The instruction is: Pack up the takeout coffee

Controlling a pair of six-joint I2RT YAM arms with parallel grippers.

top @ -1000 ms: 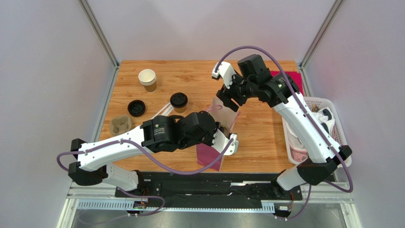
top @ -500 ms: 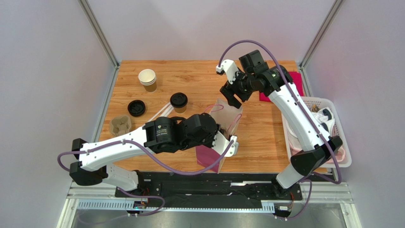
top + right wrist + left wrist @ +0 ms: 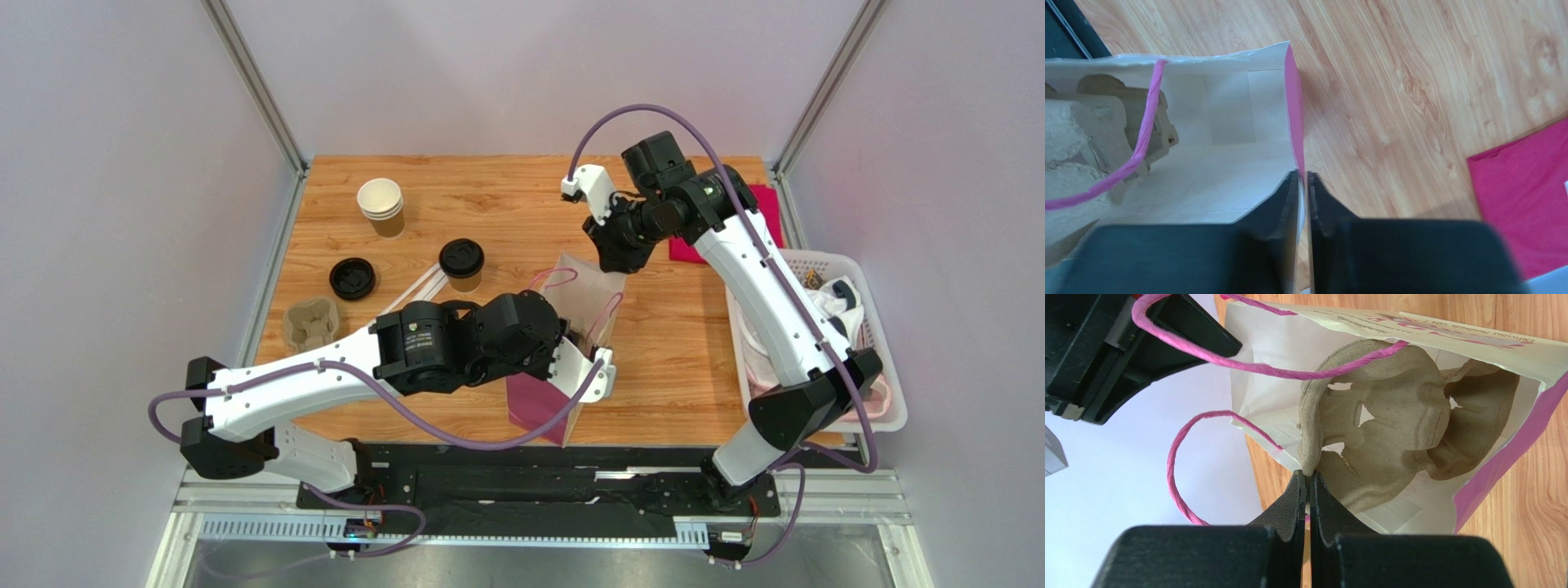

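Your left gripper [image 3: 1309,485] is pinched fully together on the near rim of the cream paper bag with pink twisted handles [image 3: 1263,361]. The grey moulded pulp cup carrier [image 3: 1389,416] inside the bag meets that rim right at the fingertips, and the wrist view does not settle whether it is nipped too. Your right gripper [image 3: 1303,180] is likewise closed tight, clamping the bag's far rim at its pink side panel, with the mouth spread open between the two. The small brown kraft paper cup with a round black lid [image 3: 463,261] stands upright on the wooden table [image 3: 687,343], outside the bag, beyond your left gripper and to its left.
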